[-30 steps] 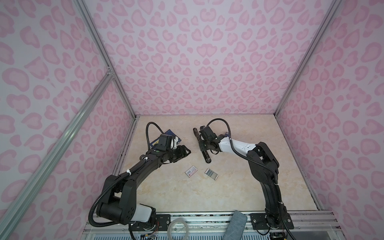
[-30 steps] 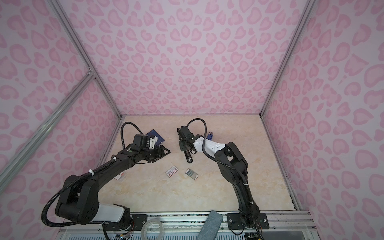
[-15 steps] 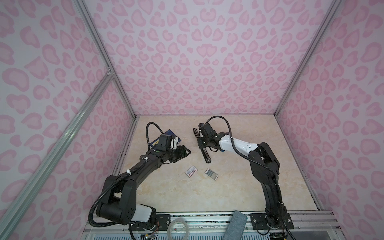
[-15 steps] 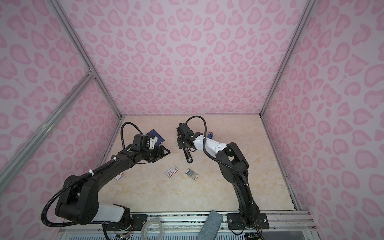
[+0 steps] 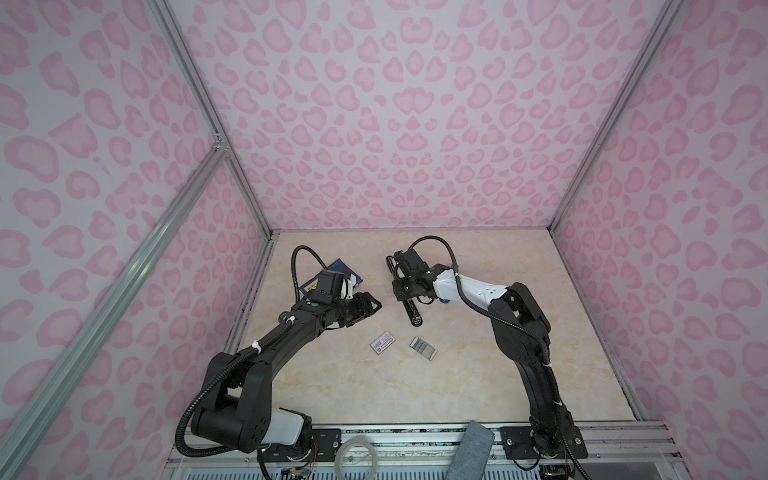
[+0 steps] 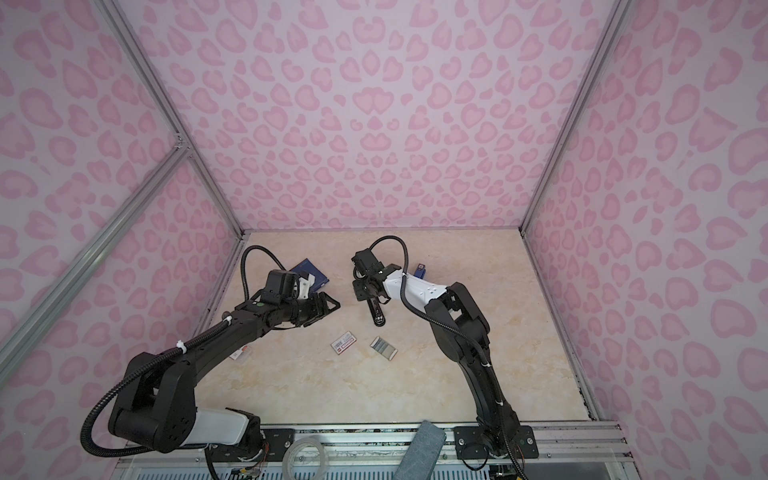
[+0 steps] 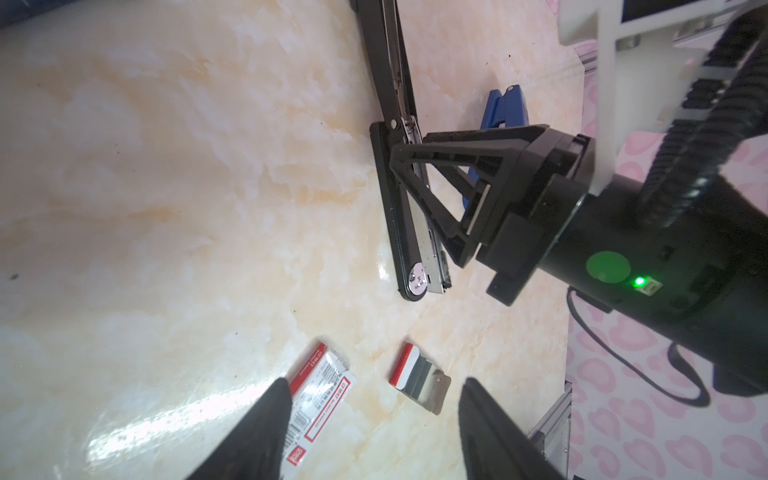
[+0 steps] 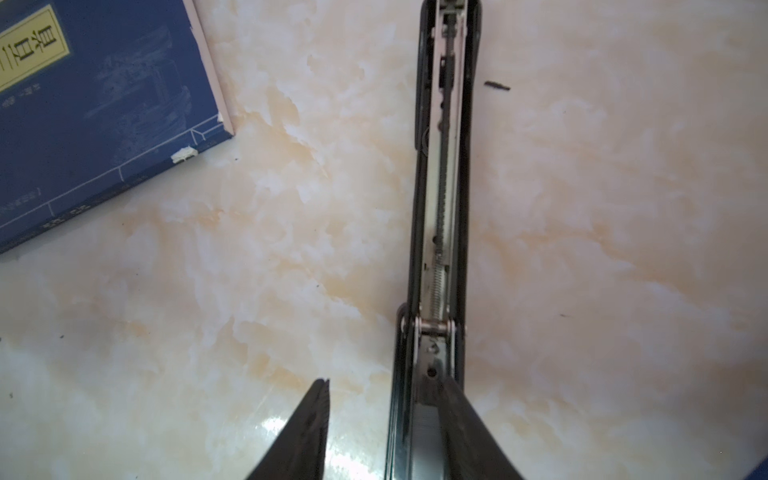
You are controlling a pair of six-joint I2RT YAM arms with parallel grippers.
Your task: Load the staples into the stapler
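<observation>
The black stapler (image 5: 409, 309) lies folded open flat on the table, its metal channel (image 8: 442, 216) facing up. My right gripper (image 8: 385, 386) hovers open over its hinge end, one finger (image 8: 461, 415) above the channel and the other beside the stapler. A bright silvery stretch shows in the channel by that finger; I cannot tell what it is. The staples (image 5: 423, 347) (image 6: 383, 347) (image 7: 428, 380) lie loose on the table nearer the front. My left gripper (image 7: 374, 386) (image 5: 376, 305) hangs open and empty, left of the stapler.
A white red-labelled box (image 5: 383, 341) (image 7: 320, 395) lies just left of the staples. A dark blue booklet (image 8: 104, 116) (image 6: 309, 270) sits at the back left, partly under the left wrist. A small blue object (image 6: 420, 272) (image 7: 505, 112) lies behind the right arm.
My right gripper's fingers have spread apart over the stapler while the arm stayed nearly in place. The left arm has not moved.
</observation>
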